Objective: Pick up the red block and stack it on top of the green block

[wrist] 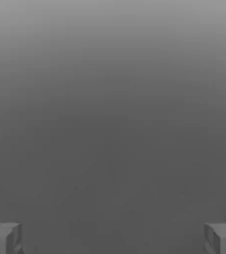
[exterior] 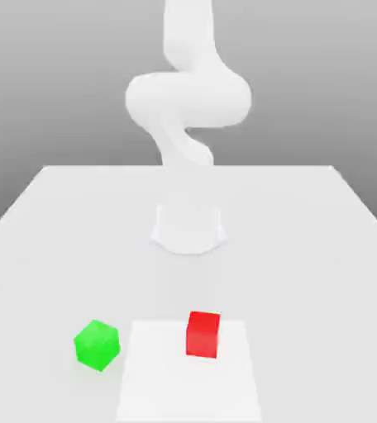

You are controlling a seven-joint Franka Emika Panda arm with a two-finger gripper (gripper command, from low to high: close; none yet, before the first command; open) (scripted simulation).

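In the exterior view, a pale, smooth counter (exterior: 307, 273) narrows toward its far edge, with a plain backdrop (exterior: 43, 74) behind it, light grey above and darker lower down. The white arm (exterior: 188, 99) rises from its base (exterior: 188, 230) on the counter. The red block (exterior: 202, 335) rests on a brighter white patch (exterior: 188, 388); the green block (exterior: 97, 345) sits just beside that patch, toward the exterior view's left. The blocks stand apart.

In the hand view, the jaws (wrist: 113, 239) are released, spread wide with nothing between them, against grey shading (wrist: 113, 124) that lightens toward one edge.
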